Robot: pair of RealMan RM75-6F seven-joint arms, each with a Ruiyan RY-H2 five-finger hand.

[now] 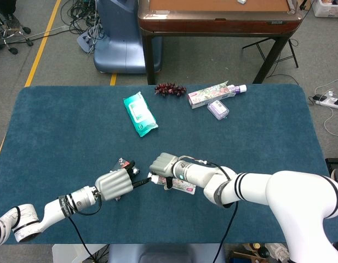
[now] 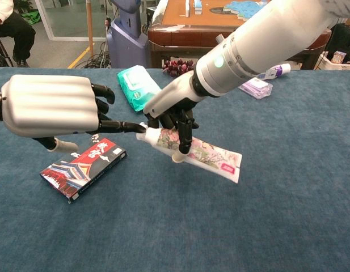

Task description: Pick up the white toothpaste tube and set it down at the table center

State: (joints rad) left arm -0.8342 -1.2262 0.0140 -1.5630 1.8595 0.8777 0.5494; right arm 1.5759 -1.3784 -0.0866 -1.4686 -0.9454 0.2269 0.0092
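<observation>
Room: a grey floor with cables is showing behind the table, and a brown wooden table (image 1: 212, 16) is standing at the far side, with a blue machine base (image 1: 116, 35) beside it.
Surface: a blue carpet-covered table (image 1: 59, 126) is carrying the other things.
White toothpaste tube (image 2: 194, 152): it is held up above the front middle of the table, with its cap end pointing to the left hand; its cap end is looking a little lifted in the chest view, the flat end is hanging lower.
Right hand (image 2: 175, 116): it is gripping the white toothpaste tube near the cap end, with the dark fingers closing over it from above.
Left hand (image 2: 50, 107): it is holding nothing; the fingers are partly curled, and one dark finger is reaching to the tube's cap, touching it or almost touching, I cannot tell which.
In the way: a small red and black box (image 2: 84, 168) is lying just under and beside the left hand.
Far things: a green wet-wipes pack (image 1: 139, 114) is lying well apart toward the back; a bunch of dark grapes (image 1: 169, 89), a long toothpaste box (image 1: 211, 94), a tube with a purple cap (image 1: 239, 88) and a small clear case (image 1: 217, 109) are staying near the far edge.
</observation>
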